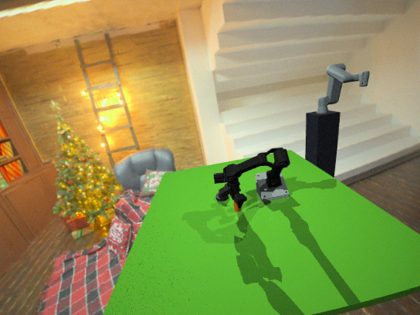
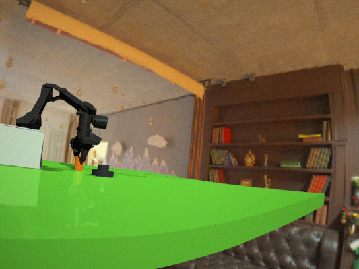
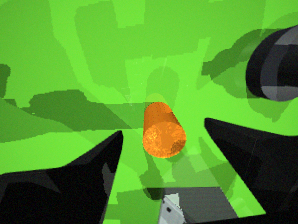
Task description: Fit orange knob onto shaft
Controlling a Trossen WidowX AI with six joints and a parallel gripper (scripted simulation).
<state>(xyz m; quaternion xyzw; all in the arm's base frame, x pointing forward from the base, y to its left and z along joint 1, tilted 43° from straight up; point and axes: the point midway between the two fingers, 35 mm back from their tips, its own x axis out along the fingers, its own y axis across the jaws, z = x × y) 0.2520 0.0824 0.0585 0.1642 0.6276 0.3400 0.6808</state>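
The orange knob [image 1: 237, 208] [image 2: 78, 167] [image 3: 164, 141] stands upright on the green table. My gripper [image 1: 234, 201] [image 2: 78, 159] [image 3: 162, 127] is open and points down over it. In the wrist view the knob shows between the two spread fingertips, with a gap on each side; in the exterior view the fingers overlap its upper part. The round black pedestal [image 1: 221, 196] [image 2: 102, 173] [image 3: 254, 77] stands a short way to the side of the knob, beyond the right finger in the wrist view and cut by that view's right edge. The silver shaft cannot be made out. The knob's hole is hidden.
The green table [image 1: 185, 262] [image 2: 198, 211] carries the arm's grey base plate [image 1: 276, 194], which also shows at the bottom of the wrist view [image 3: 171, 212]. A white block [image 2: 20, 146] stands at the left in the exterior view. Dark arm shadows cross the table.
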